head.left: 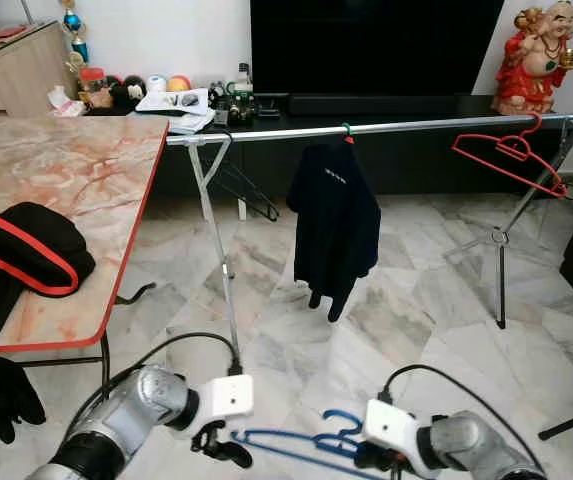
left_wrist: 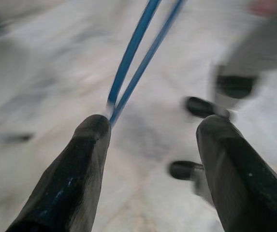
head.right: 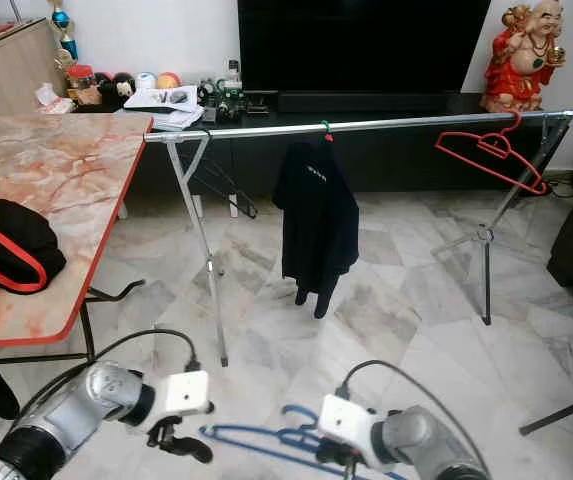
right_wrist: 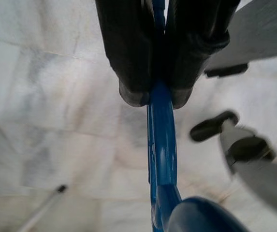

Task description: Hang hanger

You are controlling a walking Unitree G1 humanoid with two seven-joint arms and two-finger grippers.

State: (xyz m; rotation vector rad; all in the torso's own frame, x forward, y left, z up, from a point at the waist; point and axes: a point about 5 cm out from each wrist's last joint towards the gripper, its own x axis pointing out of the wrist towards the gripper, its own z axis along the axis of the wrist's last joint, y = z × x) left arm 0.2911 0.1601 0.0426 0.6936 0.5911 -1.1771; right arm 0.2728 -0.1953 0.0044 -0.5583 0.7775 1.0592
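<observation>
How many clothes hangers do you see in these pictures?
3, perhaps more. A blue hanger is held low by the right gripper. A red hanger hangs on the rail. A green hook carries the black shirt.

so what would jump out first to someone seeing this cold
Probably the long silver rail spanning the room, with a dark jacket hanging mid-rail and an empty red hanger near its right end. Next, low in front, the right tool shut on a blue hanger, while the open left tool sits by its tip.
</observation>
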